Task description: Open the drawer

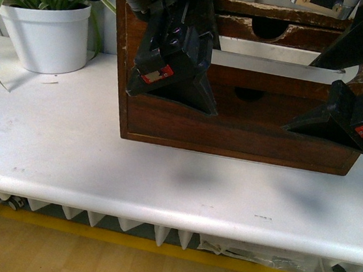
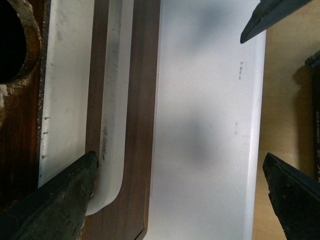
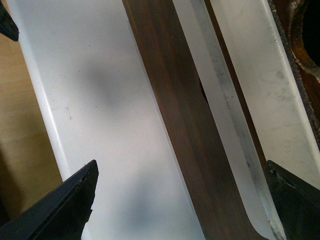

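On the white table (image 1: 68, 149) stands a wooden cabinet (image 1: 234, 132). The drawer (image 1: 310, 40) sits in its upper part, and its long white handle (image 1: 275, 61) runs just below the chipped, notched rim. The left gripper (image 1: 173, 95) and the right gripper (image 1: 339, 131) hang close in front, both spread wide and grasping nothing (each wrist view shows the handle between splayed fingers, none closed on it). By my judgement the approach is made, but catching the handle and pulling the drawer out are not yet done.
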